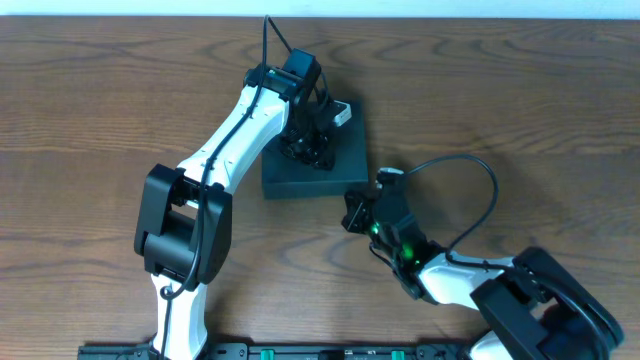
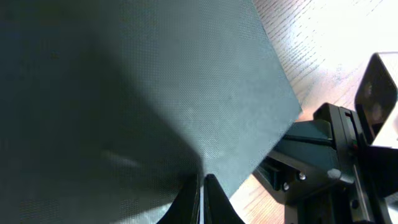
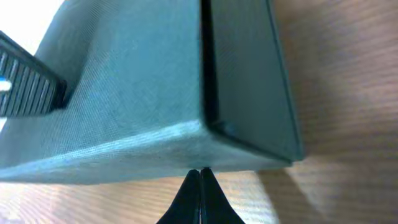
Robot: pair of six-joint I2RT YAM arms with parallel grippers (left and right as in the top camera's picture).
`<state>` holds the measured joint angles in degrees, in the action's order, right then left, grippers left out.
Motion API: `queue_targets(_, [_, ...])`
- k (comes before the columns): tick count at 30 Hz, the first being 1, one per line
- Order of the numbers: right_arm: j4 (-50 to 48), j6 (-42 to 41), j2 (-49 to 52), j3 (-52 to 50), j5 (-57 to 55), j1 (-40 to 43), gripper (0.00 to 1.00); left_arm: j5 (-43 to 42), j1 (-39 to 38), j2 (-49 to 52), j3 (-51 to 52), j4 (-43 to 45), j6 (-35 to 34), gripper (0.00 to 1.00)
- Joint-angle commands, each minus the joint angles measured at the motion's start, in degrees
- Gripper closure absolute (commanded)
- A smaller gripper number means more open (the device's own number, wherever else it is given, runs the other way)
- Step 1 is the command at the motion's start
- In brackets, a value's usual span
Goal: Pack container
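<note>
The container [image 1: 345,168] – a dark teal-black, shallow square box – lies near the middle of the wood-grain counter [image 1: 500,90], turned slightly askew to the counter's edges. Bare wood surrounds it on the far side, to the right and to the far left. Its near-right corner is crowded by the right arm.

The flap lid lies shut. In the right wrist view a narrow seam runs along the side wall where lid meets base, so whatever is inside is hidden.

The left pincer [image 1: 308,152] comes down over the lid, its fingers pressed together with their tips [image 2: 202,190] against the textured top panel – holding nothing.

The right pincer [image 1: 354,203] sits low on the counter, also pressed together and empty, its tips [image 3: 200,183] pointing at the container's near-right corner, just beside it.
</note>
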<state>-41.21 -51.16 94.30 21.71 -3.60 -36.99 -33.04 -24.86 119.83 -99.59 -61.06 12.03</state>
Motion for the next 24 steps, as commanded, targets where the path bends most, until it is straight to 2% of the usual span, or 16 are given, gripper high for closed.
queue_targets(1, [-0.4,-1.1,2.4,3.1,-2.6,-0.5,0.98,0.4,-0.2,1.2,1.7,-0.7,0.4,0.94])
queue_targets(8, [-1.5,-0.9,2.8,3.5,0.3,-0.5,0.98,0.4,-0.2,1.2,1.7,-0.8,0.5,0.94])
queue_targets(12, [-5.1,1.9,1.9,3.5,7.7,-0.5,0.99,0.4,-0.2,1.2,1.7,-1.1,0.6,0.94])
queue_targets(15, [-4.3,2.6,-0.3,3.5,10.8,-0.5,0.99,1.6,0.3,1.2,1.6,-3.3,2.1,0.94])
queue_targets(18, [-3.5,2.6,-1.5,3.5,11.2,-0.5,0.99,3.9,2.1,1.1,1.6,-5.2,2.2,0.94])
queue_targets(24, [-2.4,3.5,-1.4,3.5,11.7,-0.5,0.98,3.2,7.0,1.1,1.6,-6.0,2.2,0.94])
